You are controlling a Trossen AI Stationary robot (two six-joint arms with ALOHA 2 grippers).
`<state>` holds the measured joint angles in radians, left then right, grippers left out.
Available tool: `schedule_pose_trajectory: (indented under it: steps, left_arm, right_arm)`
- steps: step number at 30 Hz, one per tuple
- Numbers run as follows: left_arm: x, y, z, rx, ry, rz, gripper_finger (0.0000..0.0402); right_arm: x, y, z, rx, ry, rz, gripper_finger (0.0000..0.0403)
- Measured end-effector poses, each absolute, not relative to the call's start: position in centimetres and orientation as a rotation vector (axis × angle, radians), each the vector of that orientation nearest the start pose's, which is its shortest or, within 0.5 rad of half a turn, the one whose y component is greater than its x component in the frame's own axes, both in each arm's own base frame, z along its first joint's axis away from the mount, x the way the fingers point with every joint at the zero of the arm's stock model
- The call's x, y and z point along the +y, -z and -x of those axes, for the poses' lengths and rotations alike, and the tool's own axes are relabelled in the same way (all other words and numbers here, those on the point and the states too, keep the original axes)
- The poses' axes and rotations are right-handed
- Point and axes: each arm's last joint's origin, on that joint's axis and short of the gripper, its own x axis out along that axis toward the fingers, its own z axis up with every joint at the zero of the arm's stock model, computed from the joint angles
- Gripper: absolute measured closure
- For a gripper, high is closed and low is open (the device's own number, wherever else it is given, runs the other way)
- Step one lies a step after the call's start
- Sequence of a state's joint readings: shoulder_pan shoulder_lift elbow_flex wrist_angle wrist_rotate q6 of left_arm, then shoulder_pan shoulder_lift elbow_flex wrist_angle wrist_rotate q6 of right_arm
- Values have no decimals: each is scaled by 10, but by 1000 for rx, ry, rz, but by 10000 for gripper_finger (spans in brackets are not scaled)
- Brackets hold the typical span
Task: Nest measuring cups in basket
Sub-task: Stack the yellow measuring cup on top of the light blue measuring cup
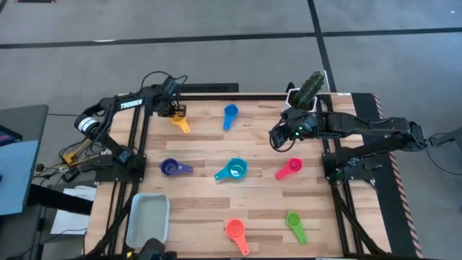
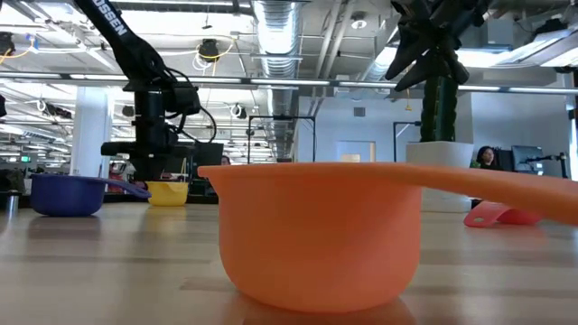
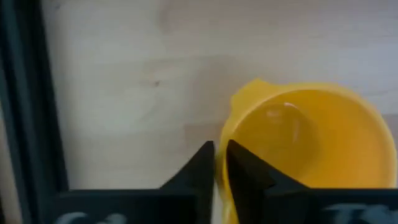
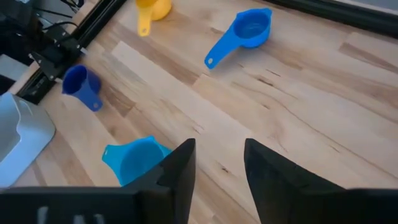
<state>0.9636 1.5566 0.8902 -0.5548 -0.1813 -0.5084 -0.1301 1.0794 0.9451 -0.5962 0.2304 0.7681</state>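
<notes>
My left gripper [image 1: 173,112] is down at the yellow cup [image 1: 180,124] near the table's far left corner, shut on the cup's bowl [image 3: 298,137]. My right gripper [image 1: 278,137] hangs open above the table between the blue cup [image 1: 230,114] and the pink cup [image 1: 290,167], touching nothing. The purple cup [image 1: 172,167], teal cup [image 1: 232,170], red-orange cup [image 1: 235,232] and green cup [image 1: 295,222] lie apart on the wood, bowls down on it. The pale basket [image 1: 148,219] sits at the near left corner. My left gripper pinches the wall of the yellow cup's bowl at its rim [image 3: 222,146], one finger [image 3: 249,174] inside the bowl and the other [image 3: 196,171] outside. The fingers come from above, pointing down. In the low view the cup [image 2: 169,192] appears to rest upright on the table.
A cactus in a white pot [image 1: 307,92] stands at the far edge just behind my right arm. Dark frame rails [image 1: 137,144] run along both table sides. The red-orange cup [image 2: 321,230] fills the front of the low view. Bare wood lies between the cups.
</notes>
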Motion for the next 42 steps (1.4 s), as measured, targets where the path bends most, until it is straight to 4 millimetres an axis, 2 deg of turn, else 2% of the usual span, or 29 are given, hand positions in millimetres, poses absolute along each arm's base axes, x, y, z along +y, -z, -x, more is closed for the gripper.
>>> schedule_pose_trajectory:
  steps: [5,9,12,16,19,25,34,42]
  left_arm:
    - [234,-179,-165,937,-1137,801,396]
    - [230,-200,-190,973,-883,615,398]
    - [217,-222,-217,963,-655,487,398]
    - [182,-252,-262,936,-438,263,399]
    - [153,-272,-293,866,-382,124,399]
    - [108,-293,-344,759,-264,9,399]
    - [66,-279,-399,802,-100,-155,399]
    - [43,-254,-412,948,22,-203,400]
  right_arm:
    - [-29,-299,-216,561,577,-754,266]
    - [-18,-299,-217,565,550,-794,288]
    - [-10,-300,-217,563,530,-821,304]
    - [1,-303,-213,544,525,-848,322]
    - [7,-306,-208,518,545,-869,334]
    - [22,-301,-191,593,608,-972,352]
    - [45,-297,-178,672,614,-1067,374]
    - [60,-297,-174,631,618,-1100,380]
